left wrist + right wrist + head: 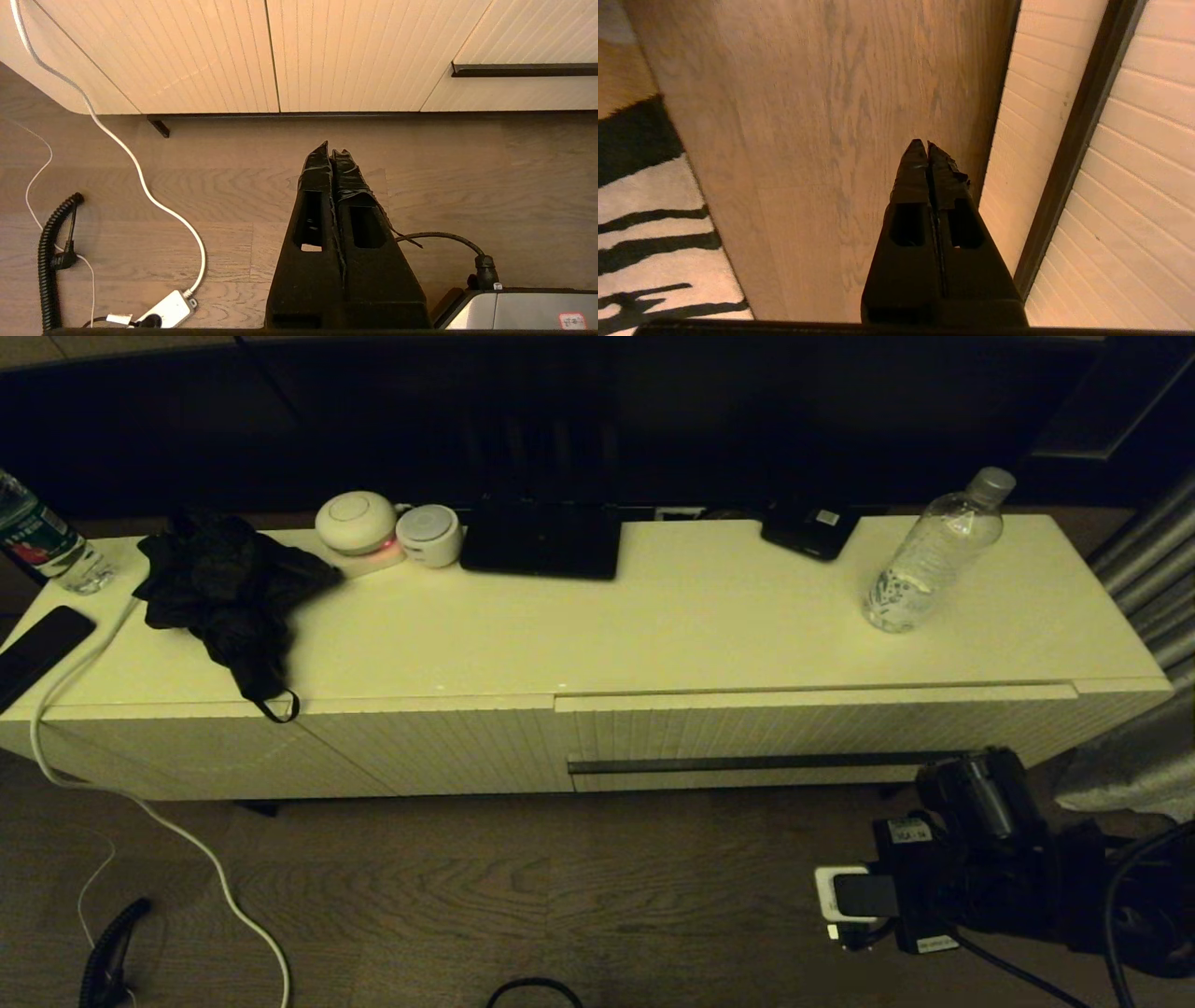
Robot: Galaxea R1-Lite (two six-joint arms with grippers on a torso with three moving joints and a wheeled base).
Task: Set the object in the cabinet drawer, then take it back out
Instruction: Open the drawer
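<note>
Clear ridged plastic water bottle (932,554), pale grey cap, patterned label band near base, print unreadable; stands upright on white cabinet top (672,625) near right end, about midway between front and back edges. Cabinet drawer (822,735) closed, ribbed front, long thin dark handle strip (761,763). Right gripper (927,148) low before drawer's right part, just beside front, above wood floor (840,140); fingers pressed together, nothing held. Left gripper (331,151) parked low over floor, fingers together too. Second bottle (42,537), green-and-red label, at left back corner.
</note>
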